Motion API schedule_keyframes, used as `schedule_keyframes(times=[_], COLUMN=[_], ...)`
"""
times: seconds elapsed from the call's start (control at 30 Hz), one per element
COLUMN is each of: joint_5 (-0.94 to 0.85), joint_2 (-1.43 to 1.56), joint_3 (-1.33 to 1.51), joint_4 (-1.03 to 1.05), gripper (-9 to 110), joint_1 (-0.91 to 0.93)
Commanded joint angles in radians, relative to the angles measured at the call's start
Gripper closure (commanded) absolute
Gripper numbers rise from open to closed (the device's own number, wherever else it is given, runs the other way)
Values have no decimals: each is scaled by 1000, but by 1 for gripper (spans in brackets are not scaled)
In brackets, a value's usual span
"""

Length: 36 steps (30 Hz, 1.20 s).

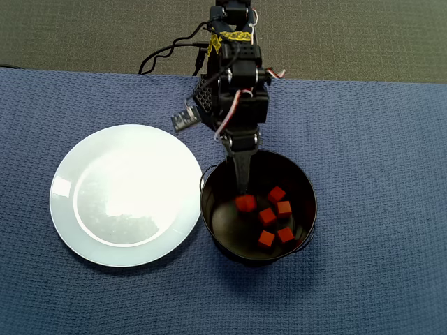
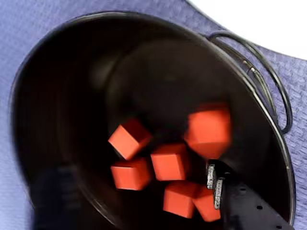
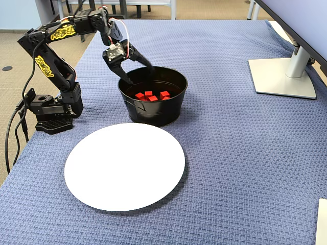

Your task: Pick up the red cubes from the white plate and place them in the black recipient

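Observation:
Several red cubes (image 1: 267, 216) lie inside the black pot (image 1: 218, 222), right of the white plate (image 1: 126, 195), which is bare. My gripper (image 1: 243, 183) hangs over the pot's far-left rim, open and empty. In the wrist view the cubes (image 2: 169, 161) cluster on the pot's floor (image 2: 72, 96). One cube (image 2: 207, 132) looks larger and blurred, just off one dark finger (image 2: 230, 201). The other finger (image 2: 53, 191) is a blur at the lower left. The fixed view shows the spread jaws (image 3: 137, 71) above the pot (image 3: 153, 112), with cubes (image 3: 150, 95) inside and the plate (image 3: 125, 166) in front.
A blue woven cloth (image 3: 245, 153) covers the table. The arm's base (image 3: 51, 112) stands at the left edge in the fixed view, with cables (image 1: 167, 52) behind it. A monitor stand (image 3: 283, 76) sits at the far right. A corner of the plate (image 2: 259, 19) shows in the wrist view.

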Motion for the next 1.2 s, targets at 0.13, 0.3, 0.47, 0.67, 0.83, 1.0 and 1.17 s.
schedule_keyframes(times=[0.13,0.3,0.47,0.67,0.83,1.0,1.17], joint_5=[-135,-95,-35,-44,-49,-37,-35], joint_2=[164,321,480,641,811,867,867], joint_3=[117,350,499,712,877,934,1003], joint_4=[-43,-155,-124,-150,-152,-140,-179], gripper=[93,101,101,101,101,101,101], joint_1=[293,314,282,242,141,126,138])
